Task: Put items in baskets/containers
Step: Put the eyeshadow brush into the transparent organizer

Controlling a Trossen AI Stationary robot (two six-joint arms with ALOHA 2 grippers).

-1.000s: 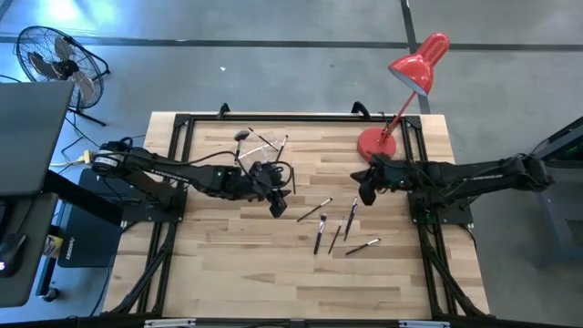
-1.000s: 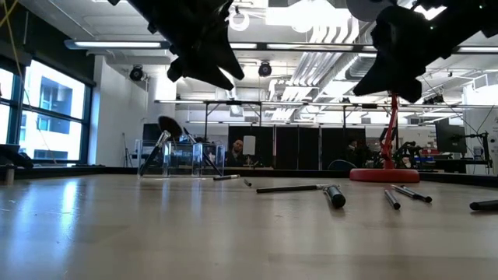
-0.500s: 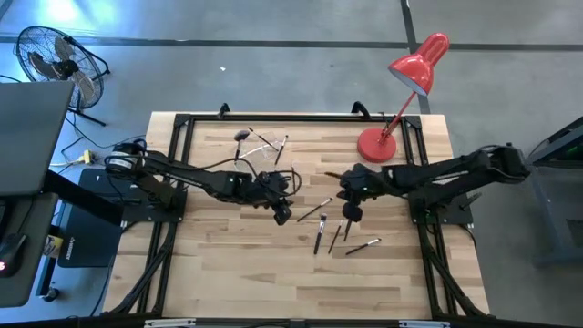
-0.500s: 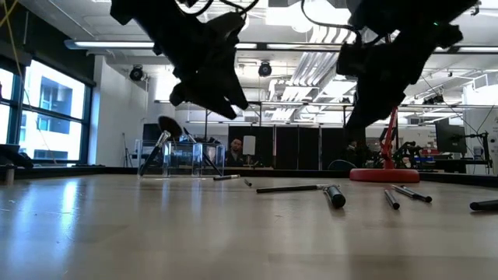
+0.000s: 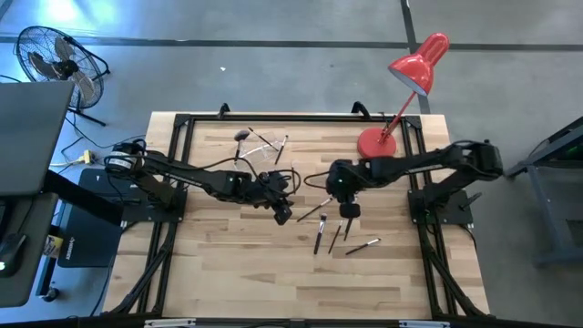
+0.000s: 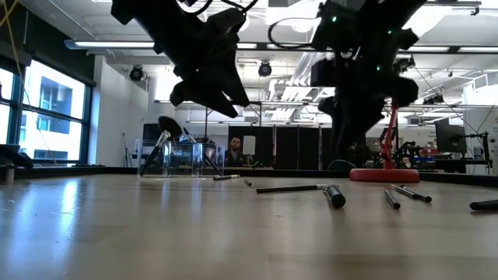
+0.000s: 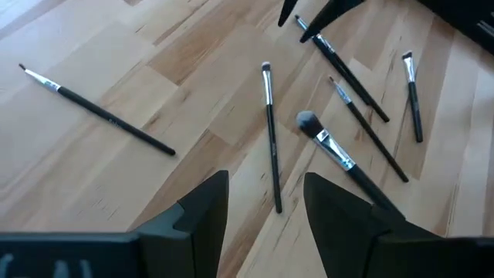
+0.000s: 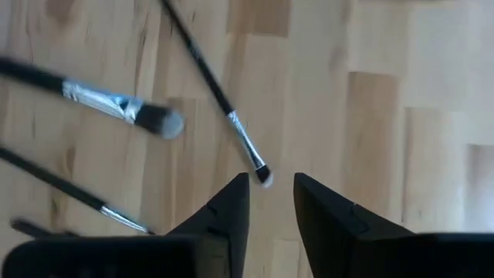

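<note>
Several slim dark makeup brushes [image 5: 320, 232] lie flat and scattered on the wooden table right of centre; they also show in the left wrist view [image 7: 270, 135] and the low view [image 6: 292, 187]. The small clear holder [image 5: 264, 148] stands at the far middle with a few brushes leaning in it, one with a fluffy head [image 6: 167, 124]. My left gripper [image 5: 282, 212] hangs open and empty just left of the loose brushes [image 7: 266, 208]. My right gripper [image 5: 348, 209] hangs open above them; a thin brush's tip [image 8: 261, 174] lies just ahead of its fingertips [image 8: 270, 193].
A red desk lamp stands with its round base [image 5: 375, 143] at the table's far right [image 6: 383, 175]. One brush [image 7: 96, 120] lies apart from the others, nearer my left gripper. A black frame rims the table [image 5: 182, 123]. Bare wood [image 5: 237, 273] spans the near half.
My right gripper has gone toward the table's left edge and down, from near the lamp base to above the loose brushes. My left gripper has shifted a little toward the brushes and down, then kept still. The brushes have not moved.
</note>
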